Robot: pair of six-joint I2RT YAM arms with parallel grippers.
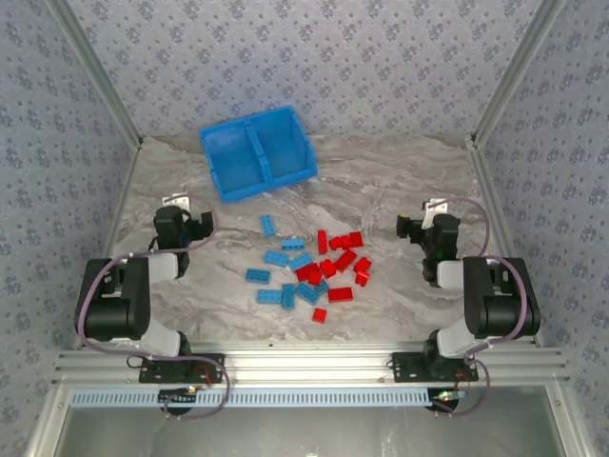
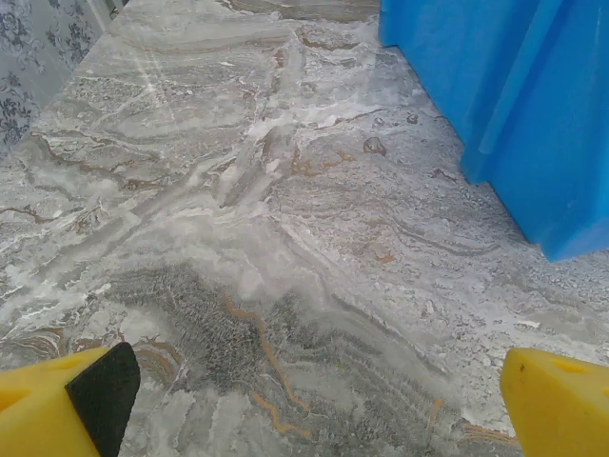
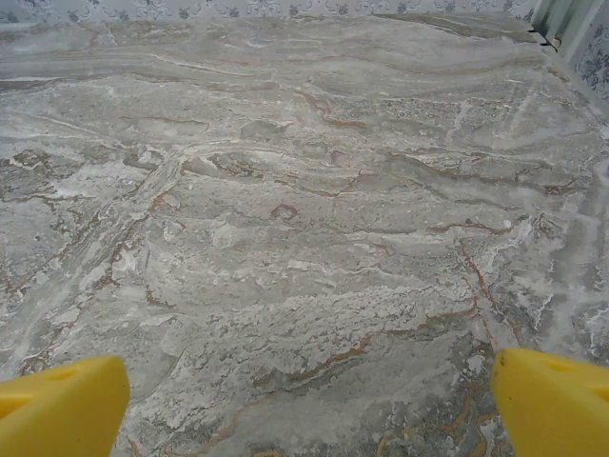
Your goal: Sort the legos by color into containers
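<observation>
A: Lying loose on the marble table (image 1: pixel 400 181), the legos (image 1: pixel 314 271) cluster midway between the two arms, light blue ones on the left, red ones on the right, the groups meeting in the middle.

B: And the containers?

A: The blue bin (image 1: pixel 245 120) stands far and left of centre, turned askew, a divider (image 1: pixel 259 152) splitting it in two.

B: Grippers?

A: The left gripper (image 2: pixel 314 400) is released, fingers wide over bare table near the bin's wall. The right gripper (image 3: pixel 304 405) is spread wide too.

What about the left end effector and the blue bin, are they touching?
Apart. The top external view shows bare table between the left end effector and the blue bin.
</observation>
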